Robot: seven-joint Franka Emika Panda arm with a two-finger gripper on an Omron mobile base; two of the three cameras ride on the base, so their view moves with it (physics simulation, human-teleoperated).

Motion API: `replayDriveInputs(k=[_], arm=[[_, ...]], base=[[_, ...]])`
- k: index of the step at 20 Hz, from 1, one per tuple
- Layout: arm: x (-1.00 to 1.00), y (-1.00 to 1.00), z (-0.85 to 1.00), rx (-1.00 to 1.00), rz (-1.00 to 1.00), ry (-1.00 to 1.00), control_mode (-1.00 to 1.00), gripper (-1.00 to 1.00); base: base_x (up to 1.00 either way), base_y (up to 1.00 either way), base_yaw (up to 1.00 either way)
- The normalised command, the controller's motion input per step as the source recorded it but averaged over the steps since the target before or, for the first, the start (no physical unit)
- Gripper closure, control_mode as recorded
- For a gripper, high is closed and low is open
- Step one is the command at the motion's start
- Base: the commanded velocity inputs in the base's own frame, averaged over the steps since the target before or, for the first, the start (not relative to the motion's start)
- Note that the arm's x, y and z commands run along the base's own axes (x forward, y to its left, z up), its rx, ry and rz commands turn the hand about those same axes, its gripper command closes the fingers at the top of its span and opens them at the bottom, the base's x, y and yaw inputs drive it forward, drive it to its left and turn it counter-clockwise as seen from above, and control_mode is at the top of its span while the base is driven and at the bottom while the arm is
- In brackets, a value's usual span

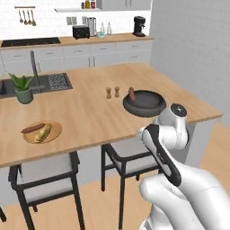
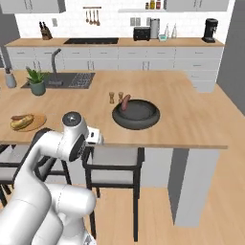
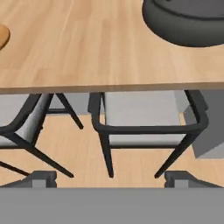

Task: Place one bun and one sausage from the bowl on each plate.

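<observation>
The dark bowl (image 1: 144, 103) (image 2: 136, 114) stands on the island counter with one sausage (image 1: 132, 94) (image 2: 125, 102) leaning on its far rim. To the left, the tan plate (image 1: 55, 131) (image 2: 38, 119) carries a bun (image 1: 43, 133) (image 2: 23, 123) and a sausage (image 1: 33, 128) (image 2: 18, 117). My gripper (image 3: 111, 179) is open, its fingertips (image 3: 43, 177) far apart with nothing between them. It hangs in front of the counter's near edge, looking at the bowl's wall (image 3: 183, 26) at the upper right and a sliver of the plate (image 3: 2, 35) at the left.
Two small shakers (image 1: 112, 92) (image 2: 116, 97) stand just behind the bowl. A potted plant (image 1: 23, 88) (image 2: 37, 81) sits by the sink (image 1: 49, 82). Dark-framed stools (image 3: 144, 127) (image 1: 130, 155) stand under the counter's near edge.
</observation>
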Motion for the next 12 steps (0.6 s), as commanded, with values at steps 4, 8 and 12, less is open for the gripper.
replayDriveInputs(k=[4, 8, 12], arm=[[0.00, 0.00, 0.00, 0.00, 0.00, 0.00, 1.00, -1.00], [0.00, 0.00, 0.00, 0.00, 0.00, 0.00, 1.00, -1.00], [0.00, 0.00, 0.00, 0.00, 0.00, 0.00, 1.00, -1.00]], base=[[0.84, -0.88, 0.00], [1.00, -0.48, 0.00], [1.00, 0.07, 0.00]])
